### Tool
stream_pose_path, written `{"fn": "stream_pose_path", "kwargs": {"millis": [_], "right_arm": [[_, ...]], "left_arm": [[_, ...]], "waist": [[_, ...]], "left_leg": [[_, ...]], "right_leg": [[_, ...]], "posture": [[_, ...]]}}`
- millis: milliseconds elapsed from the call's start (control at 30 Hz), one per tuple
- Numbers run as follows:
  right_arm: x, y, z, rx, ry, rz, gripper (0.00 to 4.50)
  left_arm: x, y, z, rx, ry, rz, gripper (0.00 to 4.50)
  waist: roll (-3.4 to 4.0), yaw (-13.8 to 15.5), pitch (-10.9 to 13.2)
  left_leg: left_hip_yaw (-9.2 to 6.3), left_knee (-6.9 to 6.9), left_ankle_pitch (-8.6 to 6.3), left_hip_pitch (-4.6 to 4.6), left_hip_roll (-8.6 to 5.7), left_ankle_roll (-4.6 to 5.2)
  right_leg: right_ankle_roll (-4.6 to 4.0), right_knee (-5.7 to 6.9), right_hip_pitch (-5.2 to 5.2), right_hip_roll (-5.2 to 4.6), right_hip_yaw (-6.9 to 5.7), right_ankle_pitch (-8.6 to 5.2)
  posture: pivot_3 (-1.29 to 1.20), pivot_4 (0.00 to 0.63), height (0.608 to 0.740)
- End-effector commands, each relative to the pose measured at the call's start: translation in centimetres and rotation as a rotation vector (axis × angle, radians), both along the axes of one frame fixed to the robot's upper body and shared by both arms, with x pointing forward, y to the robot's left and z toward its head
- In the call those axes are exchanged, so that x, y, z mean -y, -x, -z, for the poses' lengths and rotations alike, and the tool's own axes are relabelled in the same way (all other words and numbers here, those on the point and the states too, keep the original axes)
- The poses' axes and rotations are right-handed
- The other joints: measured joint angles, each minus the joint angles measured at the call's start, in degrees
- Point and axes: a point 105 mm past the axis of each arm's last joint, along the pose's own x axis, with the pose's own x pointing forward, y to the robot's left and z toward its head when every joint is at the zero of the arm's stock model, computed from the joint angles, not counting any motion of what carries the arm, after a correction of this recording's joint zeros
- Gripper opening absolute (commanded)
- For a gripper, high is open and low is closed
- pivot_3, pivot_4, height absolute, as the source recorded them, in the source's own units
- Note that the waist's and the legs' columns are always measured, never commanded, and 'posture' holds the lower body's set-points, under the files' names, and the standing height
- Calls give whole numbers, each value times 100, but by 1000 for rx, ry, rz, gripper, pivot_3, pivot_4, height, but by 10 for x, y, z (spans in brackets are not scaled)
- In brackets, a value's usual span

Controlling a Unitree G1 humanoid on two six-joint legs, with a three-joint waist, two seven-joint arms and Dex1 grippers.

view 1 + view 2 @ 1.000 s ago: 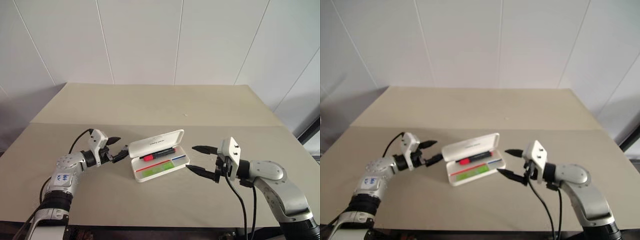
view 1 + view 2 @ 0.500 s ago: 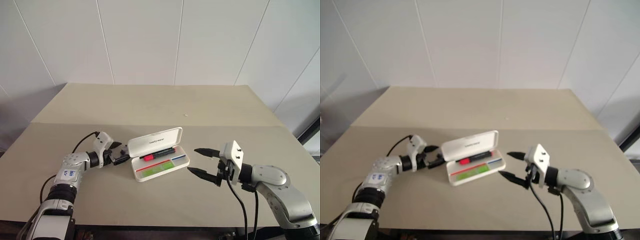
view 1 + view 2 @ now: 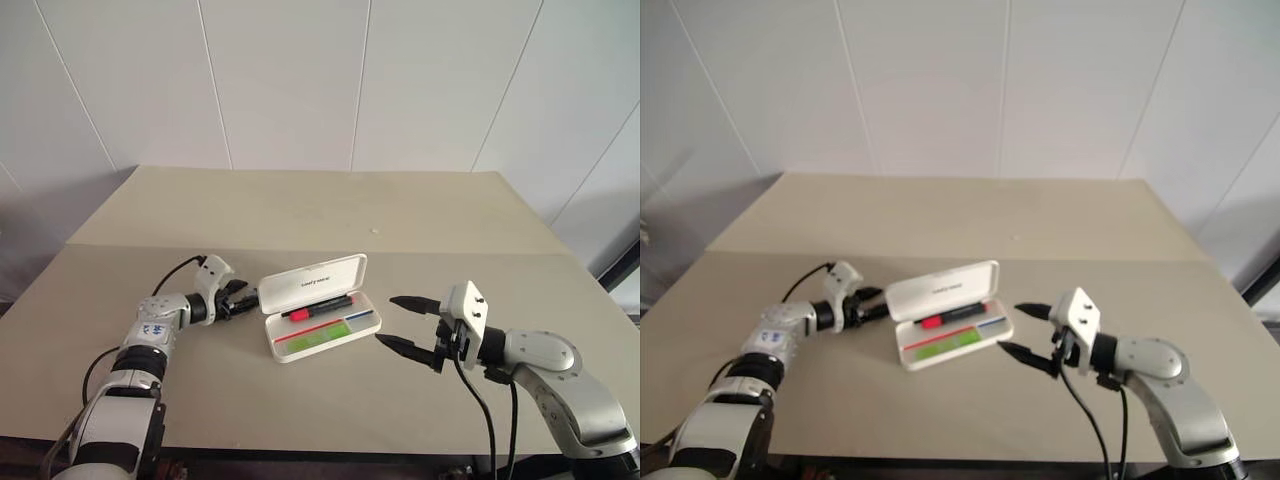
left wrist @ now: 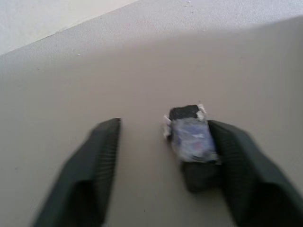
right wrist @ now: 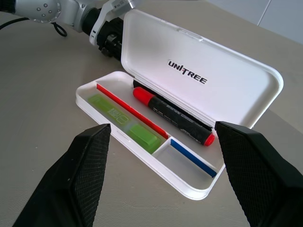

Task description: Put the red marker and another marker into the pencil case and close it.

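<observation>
Since a second ago our left gripper has come down beside the case's left end, fingers narrowed but not pressed together, nothing pinched. Pencil case sits open mid-table; red marker and flat green block already lie in its tray. We judge it a light, stiff, slick clamshell: push the lid's far top edge, not the hinge. Right gripper hovers spread wide just right of it.

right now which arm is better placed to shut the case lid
Left, probably: the left gripper sits just off the left end of the pencil case; the right gripper hangs open off its far end.
</observation>
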Motion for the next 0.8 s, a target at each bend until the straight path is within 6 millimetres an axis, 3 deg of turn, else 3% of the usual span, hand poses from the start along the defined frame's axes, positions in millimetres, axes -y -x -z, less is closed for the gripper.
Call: {"fn": "stream_pose_path", "kwargs": {"millis": [33, 133, 167, 333, 433, 533, 633, 800], "right_arm": [[3, 2, -15, 59, -8, 9, 4500], [5, 3, -14, 57, -7, 13, 4500], [5, 3, -14, 57, -6, 14, 4500], [9, 2, -14, 54, -1, 19, 4500], [10, 2, -15, 52, 1, 19, 4500], [12, 2, -14, 45, 7, 16, 4500], [12, 1, -14, 42, 9, 12, 4500], [13, -1, -14, 45, 11, 16, 4500]], "left_arm": [[1, 0, -4, 13, 3, 14, 1580], [-5, 1, -6, 27, 5, -2, 549], [-7, 1, -8, 36, 5, -4, 394], [-24, -1, -48, 181, -42, -37, 395], [-22, -1, -80, 286, -67, -7, 395], [-4, 3, -119, 397, -64, 87, 395], [28, 16, -154, 486, -46, 263, 395], [76, 41, -177, 525, -36, 524, 395]], "waist": [[0, -2, 0], [0, -2, 0], [0, -2, 0], [-5, -24, 3], [-5, -7, 3], [-8, 31, 4], [-10, 53, 6], [-9, 3, 5]], "left_leg": [[0, 0, 0, 0, 0, 0], [0, -1, 0, 0, 0, 0], [0, 0, 0, 0, 0, 0], [0, -1, 0, -1, 3, 0], [-1, -4, 0, -2, 4, 0], [-1, -2, 0, -4, 1, 0], [-3, 6, 0, -12, 0, 0], [-2, 2, -1, -11, 0, 2]], "right_leg": [[0, 0, 0, 0, 0, 0], [0, 0, -1, 0, 0, 0], [0, 1, -1, 0, 0, 0], [0, 2, -4, 2, 1, 0], [-1, 3, -7, 3, 1, 0], [0, 0, -2, 1, 0, 0], [3, -5, -1, 1, -1, 2], [4, -9, -1, 0, 0, 2]], "posture": [[0, 150, 740], [0, 150, 740], [0, 150, 740], [0, 150, 740], [0, 150, 740], [0, 150, 740], [0, 150, 740], [0, 150, 740]]}}
